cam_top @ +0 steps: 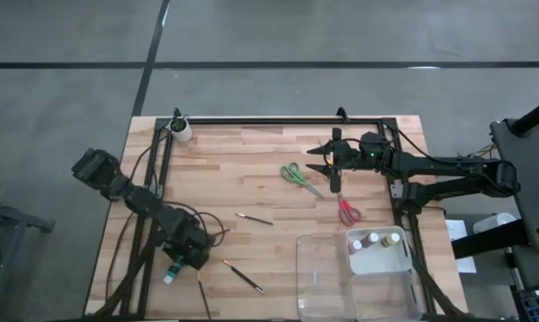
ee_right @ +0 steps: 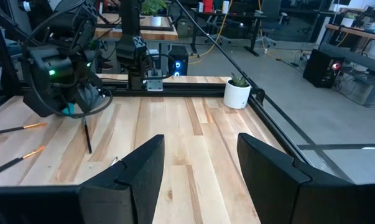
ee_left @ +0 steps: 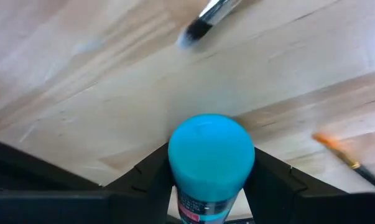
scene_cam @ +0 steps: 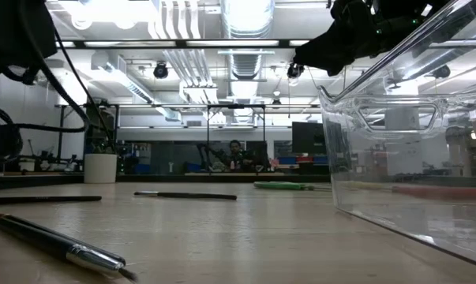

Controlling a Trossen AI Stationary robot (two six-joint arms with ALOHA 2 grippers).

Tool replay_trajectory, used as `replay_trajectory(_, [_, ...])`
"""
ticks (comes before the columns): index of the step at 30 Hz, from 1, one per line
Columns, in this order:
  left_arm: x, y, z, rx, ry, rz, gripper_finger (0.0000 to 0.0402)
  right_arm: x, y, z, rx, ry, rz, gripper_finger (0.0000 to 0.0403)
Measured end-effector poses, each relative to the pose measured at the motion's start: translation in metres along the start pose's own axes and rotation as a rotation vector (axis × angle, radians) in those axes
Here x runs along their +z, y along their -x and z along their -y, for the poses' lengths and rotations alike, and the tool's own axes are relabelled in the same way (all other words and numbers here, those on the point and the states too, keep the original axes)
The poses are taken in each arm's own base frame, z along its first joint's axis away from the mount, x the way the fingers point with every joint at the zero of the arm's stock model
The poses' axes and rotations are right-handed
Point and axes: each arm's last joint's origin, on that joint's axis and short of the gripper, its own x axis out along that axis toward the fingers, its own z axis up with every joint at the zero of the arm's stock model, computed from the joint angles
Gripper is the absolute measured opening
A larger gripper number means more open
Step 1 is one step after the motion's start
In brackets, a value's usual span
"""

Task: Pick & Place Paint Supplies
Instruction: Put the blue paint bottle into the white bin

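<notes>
We have the teal bottle [ee_left: 211,163] clamped between our left pincer's [cam_top: 181,259] fingers, ready for carrying to the tray [cam_top: 327,277]. Our right pincer [ee_right: 199,165] gapes empty above the scissors [cam_top: 299,175].

Three bottles [cam_top: 374,240] stand in the tray [cam_top: 323,277], scissors [cam_top: 299,175] behind it, brushes [cam_top: 243,275] to its left.

smooth wooden table [cam_top: 251,179], clear plastic tray [cam_top: 327,277]

High view looks straight down on the table [cam_top: 251,170]; low view skims it; left wrist view sits close above, right one looks out across it.
</notes>
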Motion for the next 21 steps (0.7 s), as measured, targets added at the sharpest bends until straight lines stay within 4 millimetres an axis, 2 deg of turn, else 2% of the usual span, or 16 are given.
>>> replay_trajectory(10, [0.006, 0.024, 0.012, -0.139, -0.010, 0.136, 0.0172, 0.000, 0.000, 0.000, 0.000, 0.000, 0.000, 0.0201])
replay_trajectory(21, [-0.008, 0.062, 0.003, -0.357, -0.020, 0.333, 0.0173, 0.000, 0.000, 0.000, 0.000, 0.000, 0.000, 0.0201])
